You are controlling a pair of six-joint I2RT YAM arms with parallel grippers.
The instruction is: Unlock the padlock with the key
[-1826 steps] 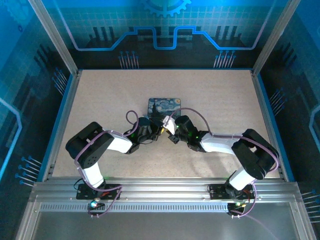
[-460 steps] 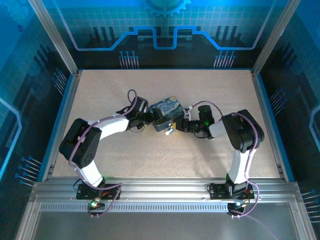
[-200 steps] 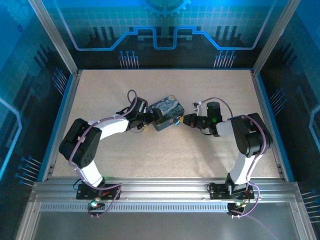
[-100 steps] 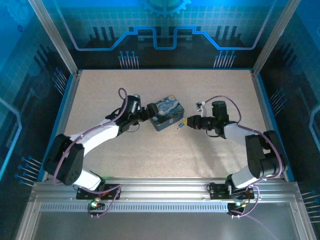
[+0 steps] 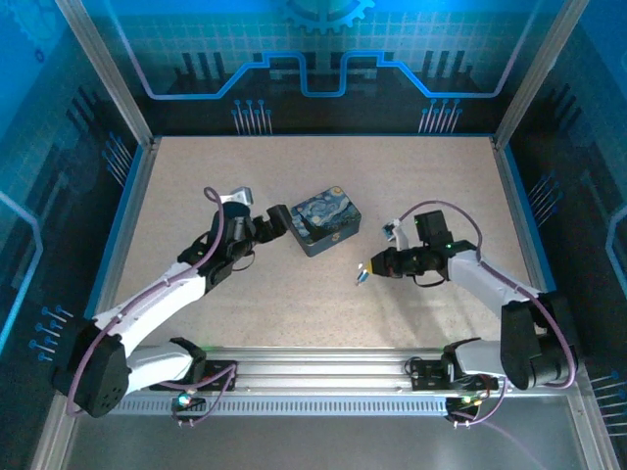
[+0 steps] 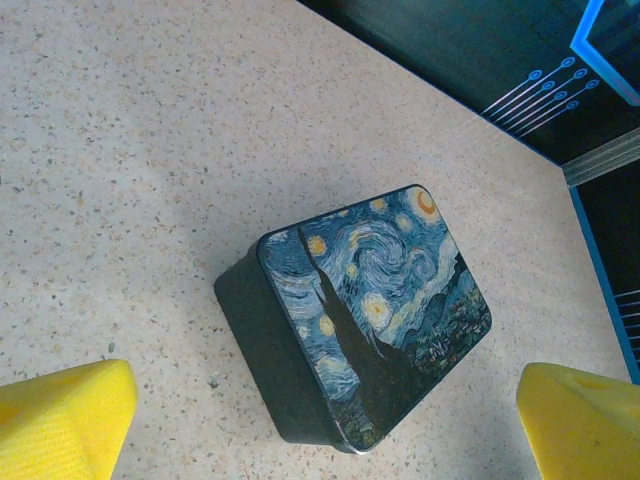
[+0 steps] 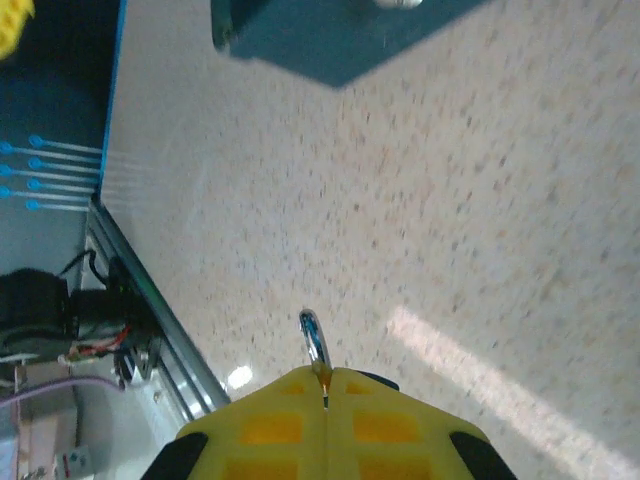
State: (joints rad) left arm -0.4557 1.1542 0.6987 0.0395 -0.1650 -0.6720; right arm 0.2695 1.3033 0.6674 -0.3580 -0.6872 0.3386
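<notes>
From my station the left gripper (image 5: 278, 225) hovers with its yellow fingers spread wide and nothing between them, just beside the left corner of the Starry Night tin (image 6: 380, 300); in the left wrist view the tin lies ahead of the fingertips and apart from them; it rests flat on the speckled table (image 5: 421, 176), painted lid up, turned at an angle to the table's edges, near the middle; on the other side the right gripper (image 5: 371, 266) hangs low over the table, well apart from the tin and nearer the front rail (image 5: 323, 367), its pads pressed together on a tiny metal piece; in the right wrist view a thin silvery loop pokes out of the seam between the pads, curved over at its tip, with a touch of amber where it meets them; I read that loop as the shackle of the padlock (image 7: 314, 340), though it is too small for me to be sure; from overhead it shows as a small bluish speck just past the fingertips, and I cannot tell whether it touches the tabletop.
</notes>
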